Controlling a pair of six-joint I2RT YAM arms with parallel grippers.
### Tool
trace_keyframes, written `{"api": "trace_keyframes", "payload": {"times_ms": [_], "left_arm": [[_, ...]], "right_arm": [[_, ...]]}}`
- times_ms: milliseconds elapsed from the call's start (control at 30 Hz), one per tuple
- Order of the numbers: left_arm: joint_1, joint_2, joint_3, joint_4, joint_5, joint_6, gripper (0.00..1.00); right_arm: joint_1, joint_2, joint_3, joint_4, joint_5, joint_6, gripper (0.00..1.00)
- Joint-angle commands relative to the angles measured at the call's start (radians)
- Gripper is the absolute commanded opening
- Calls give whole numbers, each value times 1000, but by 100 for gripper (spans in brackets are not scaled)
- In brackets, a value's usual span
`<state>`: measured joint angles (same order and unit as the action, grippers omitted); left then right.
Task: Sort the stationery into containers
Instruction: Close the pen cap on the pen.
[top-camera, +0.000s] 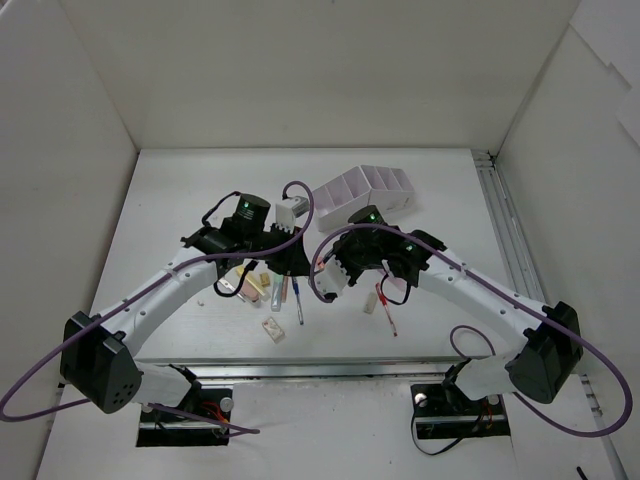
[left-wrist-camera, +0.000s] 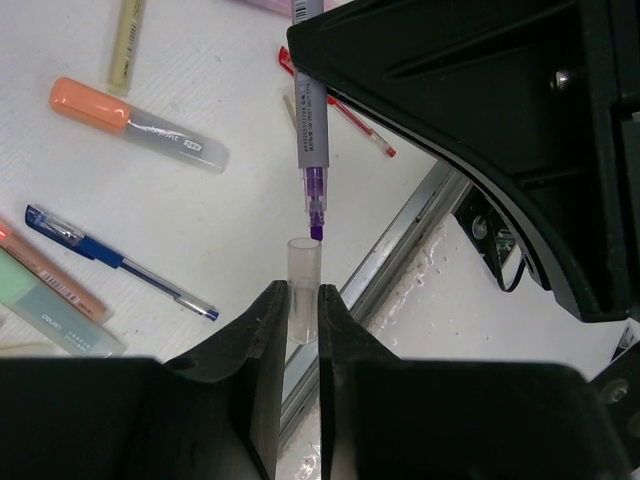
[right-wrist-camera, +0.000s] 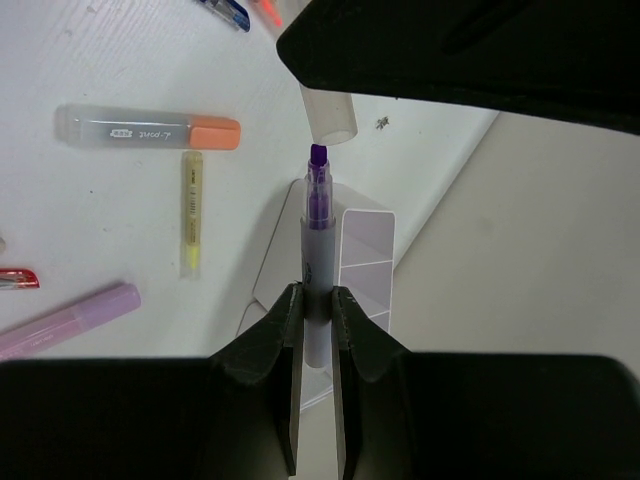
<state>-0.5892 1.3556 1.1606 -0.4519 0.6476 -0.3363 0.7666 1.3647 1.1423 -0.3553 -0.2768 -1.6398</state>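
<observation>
White tabletop (top-camera: 170, 200) below, left gripper (left-wrist-camera: 303, 300) pinched the clear cap (left-wrist-camera: 304, 262), right gripper (right-wrist-camera: 317, 300) pinched the purple marker (right-wrist-camera: 317, 228), and I reckoned the tip needed centring before pushing.

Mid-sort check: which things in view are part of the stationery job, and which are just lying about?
Job: purple marker in the right fingers; clear cap in the left fingers; organizer; orange highlighter, blue pen, yellow pen, red pen, all unsorted.
Lying about: aluminium rail, rig's purple cable.
</observation>
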Motion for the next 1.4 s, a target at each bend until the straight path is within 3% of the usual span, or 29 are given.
{"api": "trace_keyframes", "payload": {"times_ms": [0,933,1367], "left_arm": [[-6,-32,42,39,-2,20,0],[-24,-39,42,36,-9,28,0],[-24,-61,36,21,-59,33,0]], "right_arm": [[13,0,50,35,-28,5,0],[19,5,60,36,-16,18,0],[19,-10,60,36,64,35,0]]}}
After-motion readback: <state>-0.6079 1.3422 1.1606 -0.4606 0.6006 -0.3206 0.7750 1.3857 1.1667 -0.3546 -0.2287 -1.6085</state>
